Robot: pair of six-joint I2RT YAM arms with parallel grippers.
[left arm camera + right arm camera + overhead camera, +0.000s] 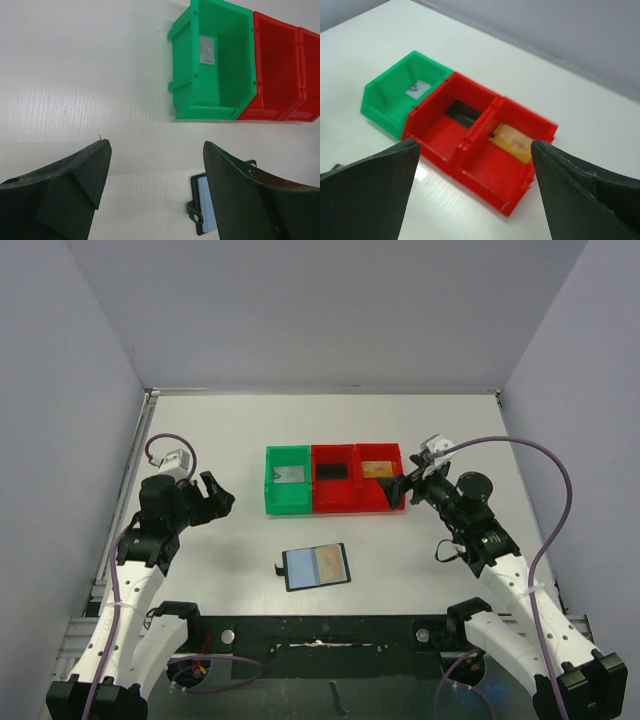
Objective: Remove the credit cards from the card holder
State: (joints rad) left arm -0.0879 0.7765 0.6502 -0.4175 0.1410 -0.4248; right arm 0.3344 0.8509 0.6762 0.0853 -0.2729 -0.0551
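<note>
The card holder [316, 567] lies open and flat on the table near the front middle, its shiny bluish pockets facing up. Its strap edge shows in the left wrist view [202, 205]. A pale grey card [288, 475] lies in the green bin [274, 496]. A black card [331, 471] lies in the middle red bin [335, 500]. A gold card [376, 469] lies in the right red bin [383, 451]. My left gripper [213, 494] is open and empty, left of the bins. My right gripper [400, 488] is open and empty at the right red bin's near right corner.
The three bins stand joined in a row at the table's middle. Grey walls close in the left, right and back sides. A black rail [320, 630] and the arm bases run along the near edge.
</note>
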